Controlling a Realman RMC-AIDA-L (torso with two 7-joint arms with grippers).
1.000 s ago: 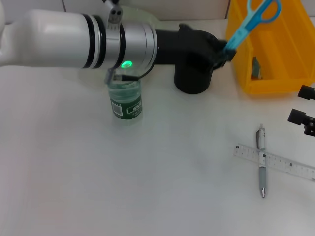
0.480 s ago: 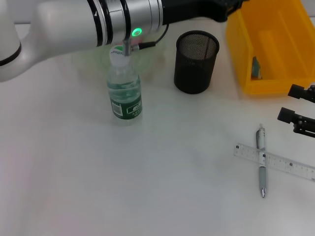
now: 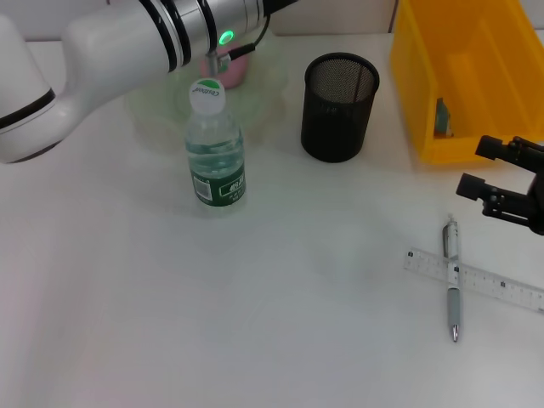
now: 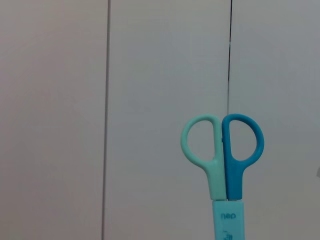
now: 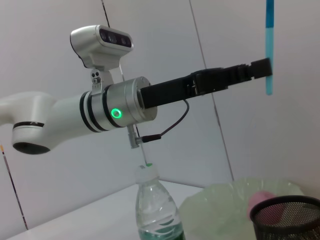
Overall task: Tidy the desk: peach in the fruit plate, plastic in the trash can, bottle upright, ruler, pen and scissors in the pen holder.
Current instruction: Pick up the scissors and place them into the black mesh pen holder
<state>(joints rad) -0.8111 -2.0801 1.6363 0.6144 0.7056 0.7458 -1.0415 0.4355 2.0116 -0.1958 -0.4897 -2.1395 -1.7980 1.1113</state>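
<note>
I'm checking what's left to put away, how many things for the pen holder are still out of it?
3. The pen and ruler lie crossed on the table near the right end effector; the scissors are held up in the left end effector.

The head camera looks steeply down on the surface point(image 3: 255, 323). The left wrist camera faces a wall, scissors point(image 4: 222, 165) close before it. The right wrist camera looks low across, sharing the bottle point(image 3: 214, 144) point(image 5: 155, 210) and pen holder point(image 3: 338, 106) point(image 5: 287, 217) with the head view.

The left arm point(image 3: 110, 38) is glossy white with black rings, a silver cuff, a green light and a black hand point(image 5: 260, 70).
</note>
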